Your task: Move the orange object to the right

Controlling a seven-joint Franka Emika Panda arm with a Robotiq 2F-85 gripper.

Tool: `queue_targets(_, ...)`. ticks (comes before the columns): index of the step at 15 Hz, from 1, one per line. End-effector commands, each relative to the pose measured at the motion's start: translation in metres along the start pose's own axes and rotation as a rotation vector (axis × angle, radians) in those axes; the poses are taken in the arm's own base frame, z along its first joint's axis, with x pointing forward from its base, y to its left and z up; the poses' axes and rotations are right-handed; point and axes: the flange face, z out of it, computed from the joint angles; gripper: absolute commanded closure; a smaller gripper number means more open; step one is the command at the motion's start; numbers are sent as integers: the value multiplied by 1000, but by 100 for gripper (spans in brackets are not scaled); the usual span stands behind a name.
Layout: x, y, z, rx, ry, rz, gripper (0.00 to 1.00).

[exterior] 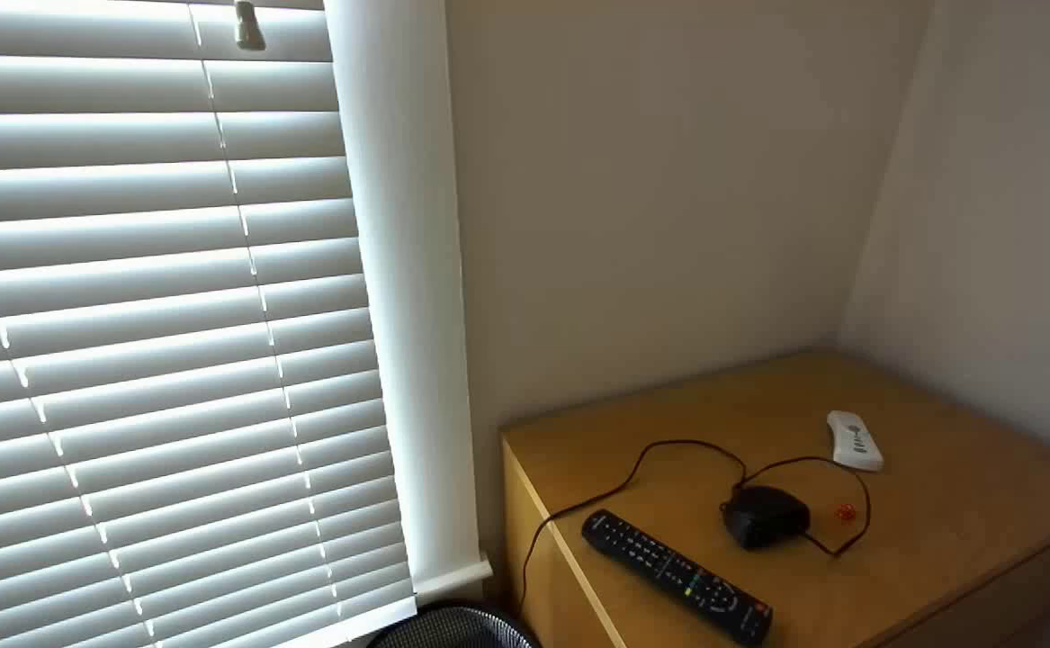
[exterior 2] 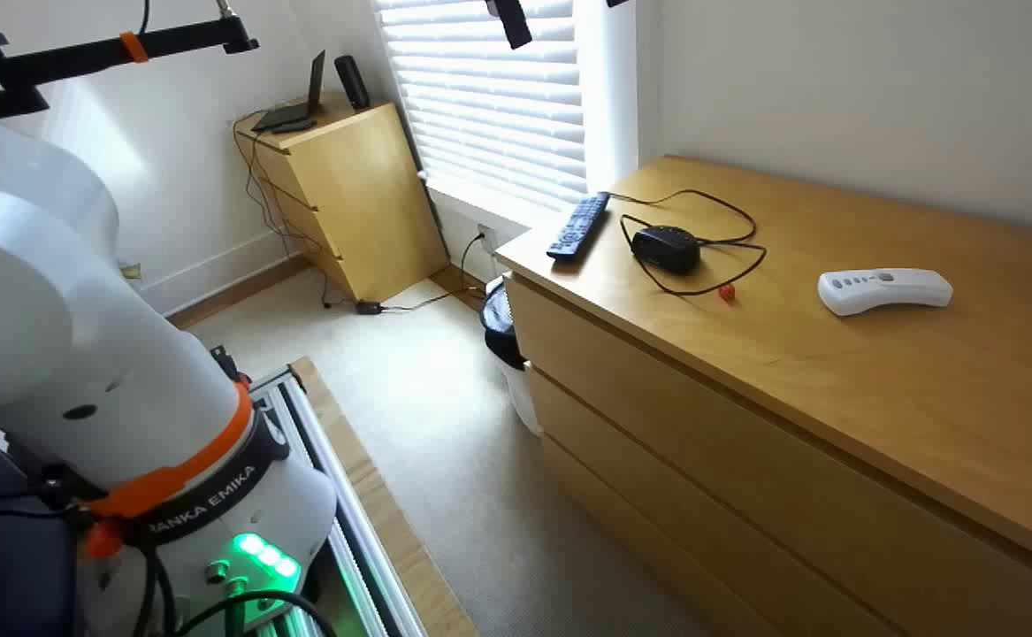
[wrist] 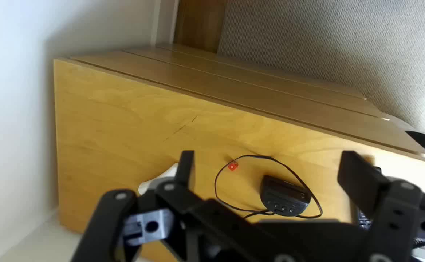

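Note:
The orange object is a tiny orange-red lump on the wooden dresser top. It shows in both exterior views (exterior: 846, 512) (exterior 2: 727, 292) and in the wrist view (wrist: 233, 166). It lies close beside the thin black cord loop of the black corded device (wrist: 284, 195); whether it touches the cord I cannot tell. My gripper (wrist: 269, 156) is open and empty, with its fingers wide apart. It is above the dresser top, and the lump shows between the fingers, nearer the left one. In an exterior view, only dark gripper parts (exterior 2: 511, 22) show at the top edge.
A white device (exterior 2: 884, 290) lies on the dresser (exterior 2: 834, 372), partly behind a finger in the wrist view. A black remote (exterior: 677, 576) lies near the dresser's window-side end. Walls stand behind and at one end. A bin (exterior 2: 500, 327) stands below.

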Motion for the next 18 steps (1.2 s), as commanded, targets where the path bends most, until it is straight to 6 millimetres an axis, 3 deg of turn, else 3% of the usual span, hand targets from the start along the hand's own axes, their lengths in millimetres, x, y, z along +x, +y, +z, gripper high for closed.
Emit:
queue_targets(1, 0, 0, -1, 1, -1, 0, 0)
queue_targets(15, 0, 0, -1, 0, -1, 0, 0)
queue_targets(18, 8, 19, 23, 69, -12, 5, 0)
